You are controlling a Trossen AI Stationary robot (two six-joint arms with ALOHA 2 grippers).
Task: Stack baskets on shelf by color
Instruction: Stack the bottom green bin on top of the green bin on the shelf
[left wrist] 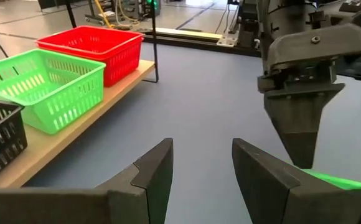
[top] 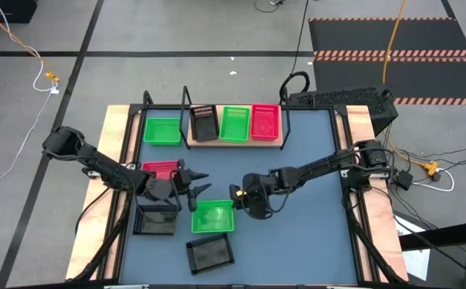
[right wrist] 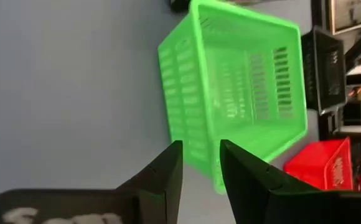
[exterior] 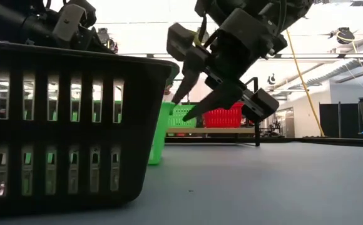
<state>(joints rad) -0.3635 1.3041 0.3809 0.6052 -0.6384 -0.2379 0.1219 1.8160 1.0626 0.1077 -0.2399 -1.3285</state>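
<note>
On the blue-grey table, as it stands:

Shelf: the wooden shelf (top: 235,143) runs along the table's far edge, with a black basket (top: 204,124), a green basket (top: 234,123) and a red basket (top: 264,121) side by side on it.
Beside the shelf: another green basket (top: 161,130) sits on the table (top: 313,233) just off the shelf's left end.
Middle of the table: a third green basket (top: 213,217) stands upright between the two arms.
Right gripper (top: 239,198): at that basket's right rim, fingers part-way apart, astride the rim; I can't tell if they pinch it.
Left gripper (top: 202,184): near the basket's far left corner, fingers spread, nothing between them.
Left edge: a red basket (top: 161,169) lies partly under the left arm; a black basket (top: 156,220) sits nearer the front.
Front edge: one more black basket (top: 210,253), turned at an angle.
</note>
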